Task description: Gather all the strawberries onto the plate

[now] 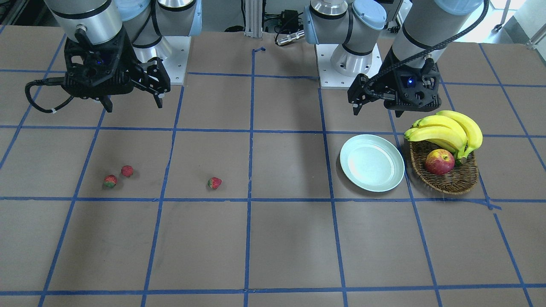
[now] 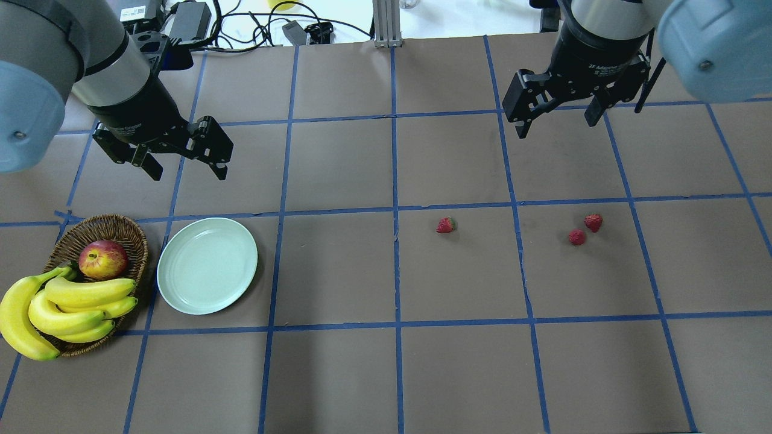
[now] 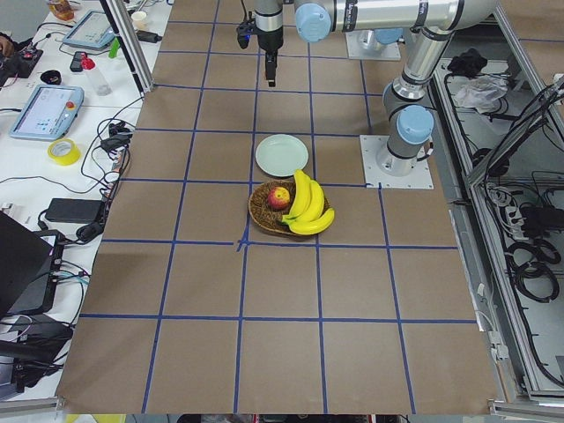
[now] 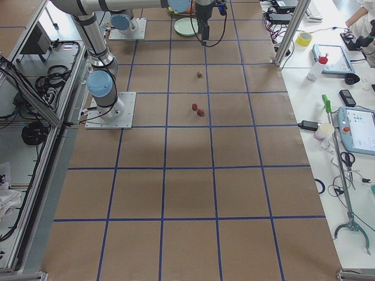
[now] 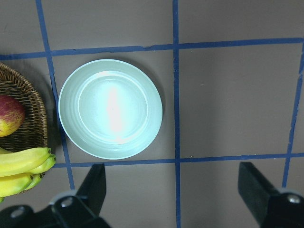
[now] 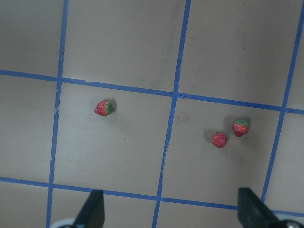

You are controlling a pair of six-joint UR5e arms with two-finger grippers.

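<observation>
Three small red strawberries lie on the brown table: one alone (image 2: pixel 446 225) near the middle and two close together (image 2: pixel 577 237) (image 2: pixel 593 222) on my right side. All three show in the right wrist view (image 6: pixel 103 108) (image 6: pixel 219 139) (image 6: pixel 241 127). The pale mint-green plate (image 2: pixel 207 266) lies empty on my left side and shows in the left wrist view (image 5: pixel 110 108). My left gripper (image 2: pixel 189 172) hangs open and empty above the table just beyond the plate. My right gripper (image 2: pixel 558 126) hangs open and empty beyond the strawberries.
A brown wicker basket (image 2: pixel 123 227) holding a red-yellow apple (image 2: pixel 103 258) and a bunch of bananas (image 2: pixel 60 304) stands right beside the plate on its outer side. Cables and power bricks (image 2: pixel 193 21) lie past the table's far edge. Blue tape lines grid the table.
</observation>
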